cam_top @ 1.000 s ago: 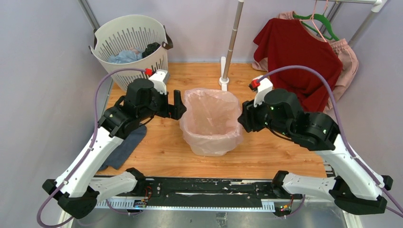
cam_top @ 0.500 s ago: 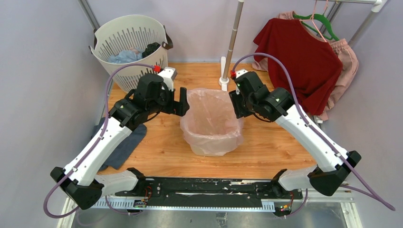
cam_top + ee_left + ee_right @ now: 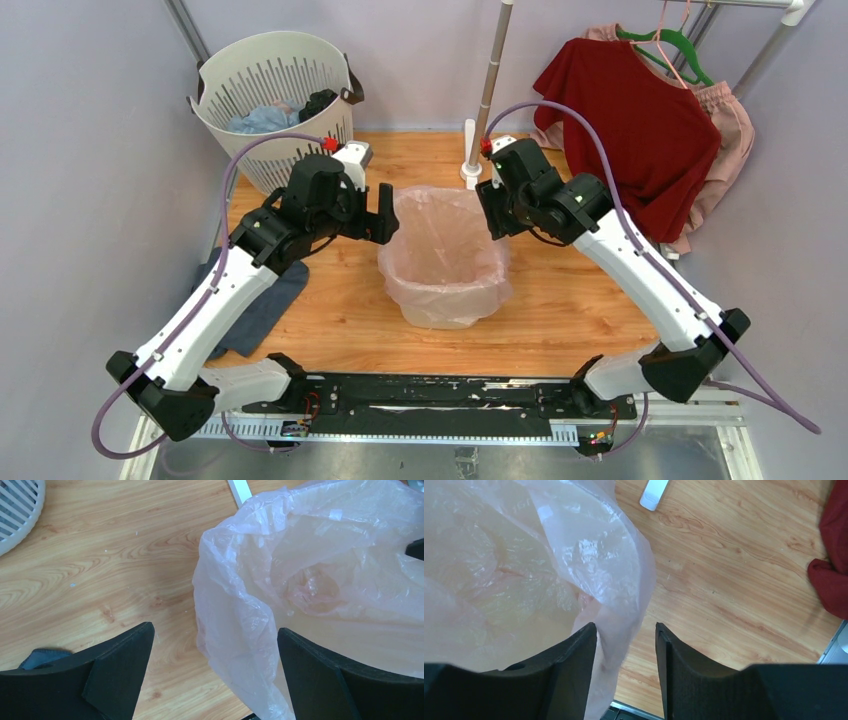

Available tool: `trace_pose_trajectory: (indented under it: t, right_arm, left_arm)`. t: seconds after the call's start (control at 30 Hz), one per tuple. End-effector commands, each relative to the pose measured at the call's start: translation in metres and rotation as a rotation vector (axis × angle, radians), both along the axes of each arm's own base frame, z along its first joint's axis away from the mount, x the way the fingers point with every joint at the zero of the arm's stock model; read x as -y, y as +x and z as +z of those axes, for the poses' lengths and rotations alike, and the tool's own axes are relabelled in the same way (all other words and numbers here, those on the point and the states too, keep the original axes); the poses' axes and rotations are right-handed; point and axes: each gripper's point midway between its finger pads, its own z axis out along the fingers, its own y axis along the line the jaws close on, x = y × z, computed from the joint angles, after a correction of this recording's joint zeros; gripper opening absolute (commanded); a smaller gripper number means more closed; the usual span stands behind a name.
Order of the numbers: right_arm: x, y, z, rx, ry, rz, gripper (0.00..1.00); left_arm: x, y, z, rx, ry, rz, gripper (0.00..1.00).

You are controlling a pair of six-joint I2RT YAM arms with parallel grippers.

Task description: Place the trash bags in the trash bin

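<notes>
Bag (image 3: pixel 441 238) lines the bin (image 3: pixel 445 312), edge draped over its rim — nearly done, I judge. Left end effector (image 3: pixel 215 632) gapes astride one side, right end effector (image 3: pixel 625 627) half-parted astride the other, neither gripping. Next, probably — close the right end effector on the bag's edge.

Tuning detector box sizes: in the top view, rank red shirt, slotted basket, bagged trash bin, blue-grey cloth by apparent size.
1. red shirt
2. slotted basket
3. bagged trash bin, nearly the basket's size
4. blue-grey cloth, partly hidden by the left arm
</notes>
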Motion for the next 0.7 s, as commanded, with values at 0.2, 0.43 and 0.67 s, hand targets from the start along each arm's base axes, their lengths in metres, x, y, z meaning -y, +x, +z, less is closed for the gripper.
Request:
trace_pose_trajectory:
  t: [0.2,0.43,0.67]
  right_arm:
    - [-0.010,0.026,-0.028,-0.090,-0.052,-0.011,0.42]
    - [-0.009,0.026,-0.026,-0.085,-0.039,-0.020,0.21]
    - [-0.010,0.030,-0.025,-0.075,-0.032,-0.026,0.17]
  left_arm:
    - [0.011,0.016,-0.014,0.003,-0.006,-0.006,1.00]
    - [0.014,0.022,-0.024,-0.011,-0.003,0.002,0.83]
    - [0.021,0.027,-0.029,-0.030,-0.011,-0.006,0.72]
